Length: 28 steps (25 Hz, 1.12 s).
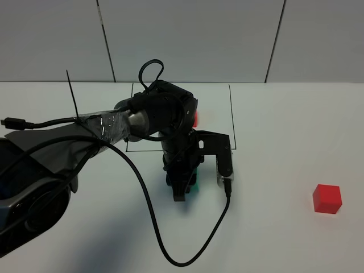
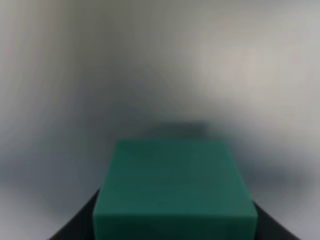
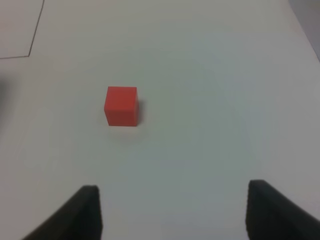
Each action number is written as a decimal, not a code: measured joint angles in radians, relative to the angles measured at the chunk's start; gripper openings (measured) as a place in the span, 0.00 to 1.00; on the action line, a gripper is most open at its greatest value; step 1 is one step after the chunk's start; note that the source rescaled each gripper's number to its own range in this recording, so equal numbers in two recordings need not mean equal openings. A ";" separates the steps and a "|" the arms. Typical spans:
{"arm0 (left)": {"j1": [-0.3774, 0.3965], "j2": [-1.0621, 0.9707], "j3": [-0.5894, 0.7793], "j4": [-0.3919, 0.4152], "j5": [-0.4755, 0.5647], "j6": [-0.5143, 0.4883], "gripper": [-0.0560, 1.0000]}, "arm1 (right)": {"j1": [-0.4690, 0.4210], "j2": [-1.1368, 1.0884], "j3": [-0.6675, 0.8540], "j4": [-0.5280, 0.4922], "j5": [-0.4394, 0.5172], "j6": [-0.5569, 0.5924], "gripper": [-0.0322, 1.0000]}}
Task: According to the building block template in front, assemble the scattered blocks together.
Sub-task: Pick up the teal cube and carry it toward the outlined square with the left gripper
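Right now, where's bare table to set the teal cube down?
Bare table stretches between the left gripper and the red cube, and behind that cube. Crowded: the drawn rectangle under the arm, and where the black cable loops.

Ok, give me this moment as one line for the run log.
left gripper: shut on teal cube | right gripper: open, empty | red cube: loose on table, untouched | template: mostly hidden by left arm

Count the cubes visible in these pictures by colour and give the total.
Red: 2, the loose red cube and a framed red cube half hidden by the arm.
Teal: 1, the teal cube in the left gripper.
Total: 3 in view.
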<state>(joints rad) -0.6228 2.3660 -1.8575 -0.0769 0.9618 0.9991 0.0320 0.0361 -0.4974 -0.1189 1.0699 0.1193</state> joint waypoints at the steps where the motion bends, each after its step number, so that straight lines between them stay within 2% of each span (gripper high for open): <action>1: 0.000 0.005 -0.001 -0.005 -0.001 0.001 0.05 | 0.000 0.000 0.000 0.000 0.000 0.000 0.58; 28: -0.001 0.036 -0.007 0.006 0.012 0.004 0.05 | 0.000 0.000 0.000 0.000 0.000 0.000 0.58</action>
<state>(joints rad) -0.6235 2.4022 -1.8646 -0.0712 0.9738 1.0027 0.0320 0.0361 -0.4974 -0.1189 1.0699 0.1193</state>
